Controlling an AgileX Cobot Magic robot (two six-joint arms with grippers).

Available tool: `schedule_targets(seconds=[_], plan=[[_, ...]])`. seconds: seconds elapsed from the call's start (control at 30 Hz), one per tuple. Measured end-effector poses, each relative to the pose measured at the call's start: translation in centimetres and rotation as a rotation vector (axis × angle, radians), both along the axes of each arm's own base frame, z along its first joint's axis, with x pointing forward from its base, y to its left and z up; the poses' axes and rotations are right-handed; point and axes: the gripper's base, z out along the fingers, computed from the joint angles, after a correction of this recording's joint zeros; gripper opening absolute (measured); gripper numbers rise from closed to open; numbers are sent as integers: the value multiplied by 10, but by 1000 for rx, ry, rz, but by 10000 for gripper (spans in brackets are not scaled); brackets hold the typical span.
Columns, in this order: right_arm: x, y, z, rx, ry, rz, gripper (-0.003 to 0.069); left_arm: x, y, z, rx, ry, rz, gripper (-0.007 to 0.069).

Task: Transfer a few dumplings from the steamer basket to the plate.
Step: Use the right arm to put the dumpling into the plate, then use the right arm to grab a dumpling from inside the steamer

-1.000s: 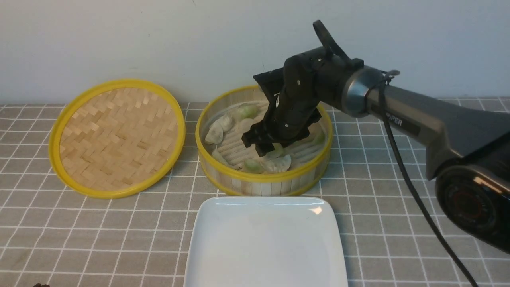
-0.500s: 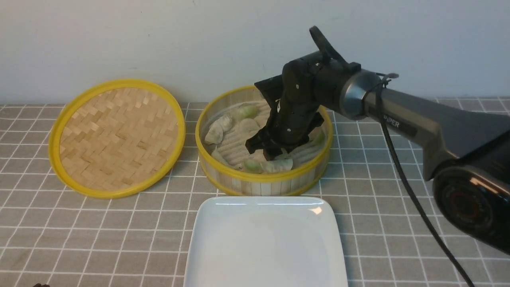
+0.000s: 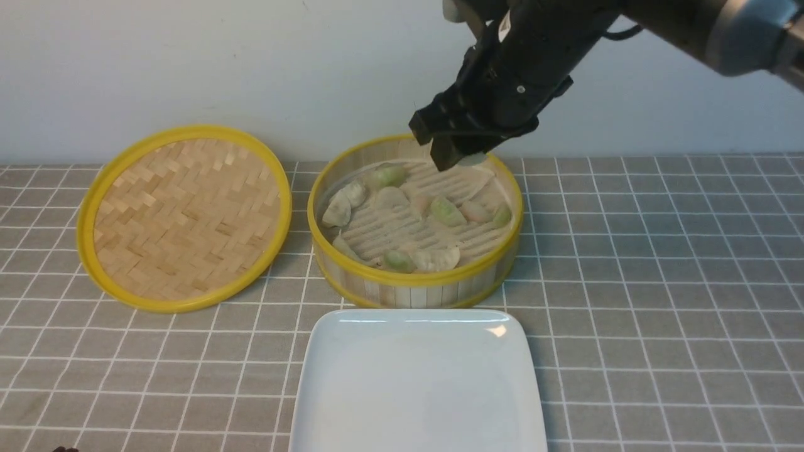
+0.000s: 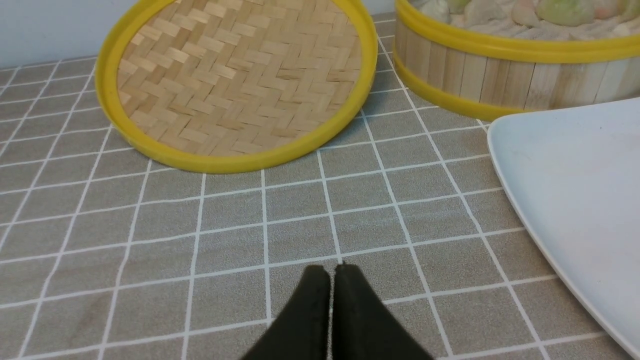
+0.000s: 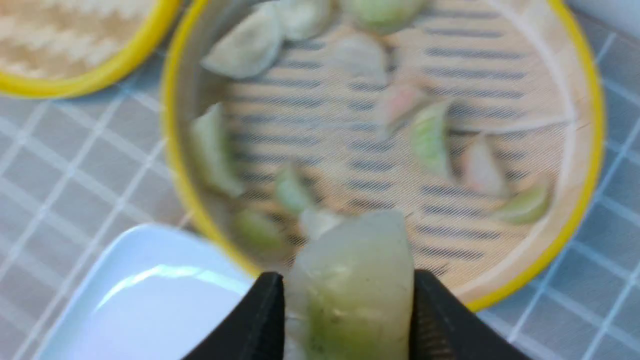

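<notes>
Above steamer basket (image 3: 414, 279), 1 o'clock rim: right tool (image 3: 449, 152) clamps one pale-green dumpling (image 5: 355, 280), held high to clear the wall; plate (image 3: 418, 376) at 6 o'clock.

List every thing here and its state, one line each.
Held dumpling: pinched in the right hand, lifted above the steamer basket.
Right hand: shut on that dumpling.
Left hand: shut, empty, low over the table.
Steamer basket: uncovered, several dumplings inside.
Lid: off, leaning against the wall to the basket's left.
Plate: bare, no dumpling on it.
</notes>
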Motion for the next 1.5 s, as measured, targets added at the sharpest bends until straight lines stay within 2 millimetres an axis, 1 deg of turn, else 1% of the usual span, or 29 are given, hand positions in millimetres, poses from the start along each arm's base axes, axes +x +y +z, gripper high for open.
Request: schedule_targets(seconds=[0.03, 0.07, 0.1, 0.2, 0.23, 0.27, 0.3, 0.37, 0.4, 0.47, 0.53, 0.57, 0.67, 0.7, 0.77, 0.83, 0.93, 1.03, 1.07, 1.1, 1.13, 1.2, 1.27, 1.3, 1.4, 1.5], plan=[[-10, 0, -6, 10, 48, 5, 283, 0, 0, 0, 0, 0, 0, -5], [-17, 1, -16, 13, 100, 0, 283, 0, 0, 0, 0, 0, 0, -5], [-23, 2, -21, 12, 128, -2, 283, 0, 0, 0, 0, 0, 0, -5], [-45, 14, -63, -40, 283, 3, 283, 0, 0, 0, 0, 0, 0, -5], [-51, 17, -76, -69, 320, 13, 283, 0, 0, 0, 0, 0, 0, -5], [-54, 19, -86, -88, 344, 17, 283, 0, 0, 0, 0, 0, 0, -5], [-59, 25, -101, -112, 373, 30, 283, 0, 0, 0, 0, 1, 0, -5], [-61, 31, -116, -133, 396, 41, 283, 0, 0, 0, 0, 1, 0, -5], [-62, 36, -127, -145, 409, 48, 283, 0, 0, 0, 0, 1, 0, -5], [-61, 42, -139, -158, 416, 55, 293, 0, 0, 0, 0, 1, 0, -5], [-60, 47, -153, -172, 422, 59, 322, 0, 0, 0, 0, 1, 0, -5], [-58, 49, -160, -178, 425, 57, 355, 0, 0, 0, 0, 1, 0, -5], [-55, 51, -163, -178, 426, 50, 440, 0, 0, 0, 0, 1, 0, -5], [-52, 53, -158, -174, 410, 51, 491, 0, 0, 0, 0, 1, 0, -5], [-47, 55, -147, -173, 381, 60, 533, 0, 0, 0, 0, 1, 0, -5], [-38, 59, -128, -172, 309, 72, 571, 0, 0, 0, 0, 1, 0, -5], [-23, 63, -98, -166, 172, 78, 589, 0, 0, 0, 0, 1, 0, -5], [-8, 64, -69, -133, 49, 50, 591, 0, 0, 0, 0, 1, 0, -5], [-7, 63, -67, -128, 42, 47, 592, 0, 0, 0, 0, 1, 0, -5], [2, 61, -58, -105, 6, 27, 591, 0, 0, 0, 0, 1, 0, -5], [6, 60, -56, -99, -3, 20, 591, 0, 0, 0, 0, 1, 0, -5], [22, 54, -57, -93, -17, -12, 591, 0, 0, 0, 0, 1, 0, -5], [38, 46, -73, -117, 0, -43, 591, 0, 0, 0, 0, 1, 0, -5], [40, 45, -77, -122, 6, -45, 591, 0, 0, 0, 0, 1, 0, -5], [56, 36, -114, -165, 73, -77, 591, 0, 0, 0, 0, 1, 0, -5], [62, 35, -139, -194, 116, -81, 591, 0, 0, 0, 0, 1, 0, -5]])
